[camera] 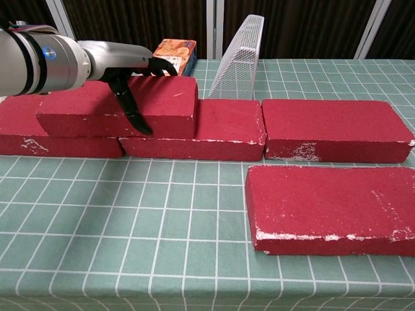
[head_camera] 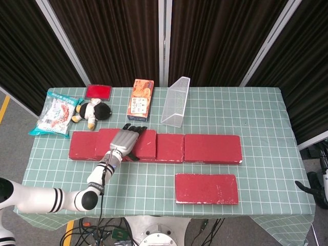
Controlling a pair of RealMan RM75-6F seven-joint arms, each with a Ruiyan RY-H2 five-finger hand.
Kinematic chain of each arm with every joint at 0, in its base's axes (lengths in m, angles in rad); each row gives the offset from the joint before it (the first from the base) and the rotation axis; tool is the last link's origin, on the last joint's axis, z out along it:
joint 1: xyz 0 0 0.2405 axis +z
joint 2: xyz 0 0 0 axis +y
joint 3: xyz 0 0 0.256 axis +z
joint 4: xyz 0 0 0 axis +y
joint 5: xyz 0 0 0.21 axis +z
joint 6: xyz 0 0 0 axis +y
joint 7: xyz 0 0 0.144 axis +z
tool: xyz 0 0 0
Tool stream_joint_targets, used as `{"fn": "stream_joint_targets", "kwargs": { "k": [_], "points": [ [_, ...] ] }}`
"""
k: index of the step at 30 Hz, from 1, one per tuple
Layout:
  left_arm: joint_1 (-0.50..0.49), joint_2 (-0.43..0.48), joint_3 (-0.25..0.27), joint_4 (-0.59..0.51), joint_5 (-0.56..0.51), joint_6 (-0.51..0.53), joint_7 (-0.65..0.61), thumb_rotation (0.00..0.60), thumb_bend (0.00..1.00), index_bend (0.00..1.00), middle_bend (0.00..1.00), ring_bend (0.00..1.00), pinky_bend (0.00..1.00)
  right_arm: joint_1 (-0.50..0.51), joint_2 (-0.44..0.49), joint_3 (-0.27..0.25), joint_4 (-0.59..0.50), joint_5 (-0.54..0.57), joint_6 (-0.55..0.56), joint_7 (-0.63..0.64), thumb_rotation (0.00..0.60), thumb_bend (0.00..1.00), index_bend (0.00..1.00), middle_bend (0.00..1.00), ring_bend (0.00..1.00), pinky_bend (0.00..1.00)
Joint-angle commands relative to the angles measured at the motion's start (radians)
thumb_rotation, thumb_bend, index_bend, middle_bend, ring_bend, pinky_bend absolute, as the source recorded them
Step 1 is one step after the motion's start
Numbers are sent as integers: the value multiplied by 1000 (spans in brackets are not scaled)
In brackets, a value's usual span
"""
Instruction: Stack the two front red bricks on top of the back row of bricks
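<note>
Lying across the stacked brick [camera: 120,107] on the back row's left part, the left hand [head_camera: 124,141] is seen with fingers [camera: 130,107] wrapped over its top and front face. The remaining front brick [head_camera: 206,188], long axis parallel to the table's front edge, is judged nearer the barely visible right hand [head_camera: 311,188], whose finger state cannot be told.

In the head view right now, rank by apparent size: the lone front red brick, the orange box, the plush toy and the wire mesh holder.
1. Front red brick, clearly largest.
2. Wire mesh holder.
3. Orange box and plush toy: too alike to rank.
</note>
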Motion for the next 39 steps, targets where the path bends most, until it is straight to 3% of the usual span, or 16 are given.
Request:
{"fn": "stream_joint_targets", "kwargs": {
  "k": [1, 16, 28, 39],
  "points": [
    [-1, 2, 0, -3, 3, 1, -1, 600, 123, 85, 160, 128, 0, 0, 0, 0, -1, -1, 0, -1, 600, 0, 0, 0, 0, 0],
    [-3, 4, 13, 1, 2, -6, -7, 600, 118, 85, 152, 99, 0, -2, 0, -3, -5, -3, 1, -8, 600, 0, 0, 0, 0, 0],
    [-9, 12, 20, -6, -4, -18, -9, 600, 95, 85, 3, 0, 0, -2, -1, -2, -4, 0, -1, -9, 600, 0, 0, 0, 0, 0],
    [-8, 28, 21, -28, 9, -22, -26, 600, 89, 62, 0, 0, 0, -4, 0, -1, -7, -3, 5, -8, 600, 0, 0, 0, 0, 0]
  ]
}}
